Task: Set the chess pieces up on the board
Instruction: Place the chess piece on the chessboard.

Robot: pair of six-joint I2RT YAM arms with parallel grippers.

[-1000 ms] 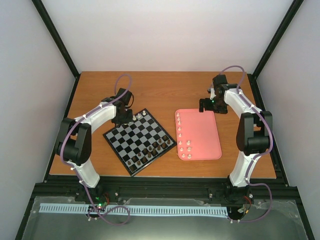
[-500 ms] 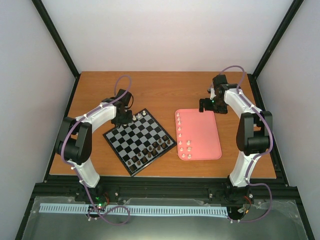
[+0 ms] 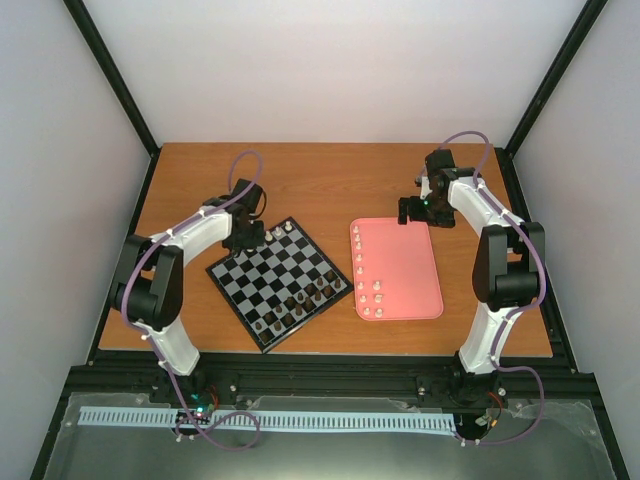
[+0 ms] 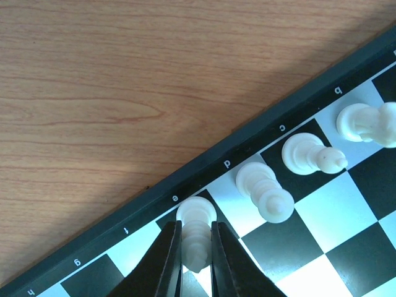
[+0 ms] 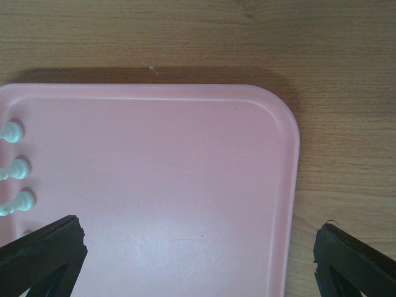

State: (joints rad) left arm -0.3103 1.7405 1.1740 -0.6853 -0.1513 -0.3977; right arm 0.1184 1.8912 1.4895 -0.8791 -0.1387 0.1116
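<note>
I count five white pieces (image 4: 306,154) on the board (image 3: 255,270), along its side toward the far edge of the bench (the dark ones (image 3: 300,300) already stand). Left fingers (image 4: 167,260) pinch the fifth piece (image 4: 197,216) on its square. About ten wait in the tray (image 3: 410,270), right half; right fingers (image 5: 43,253) are spread above it, empty.

The left arm (image 3: 190,236) arcs forward, wrist tipped down, the left gripper (image 4: 196,226) pinched narrow on one cream chess piece (image 4: 197,212) — the right arm (image 3: 482,206) stretches farther out, the right gripper (image 5: 199,230) spread wide.
</note>
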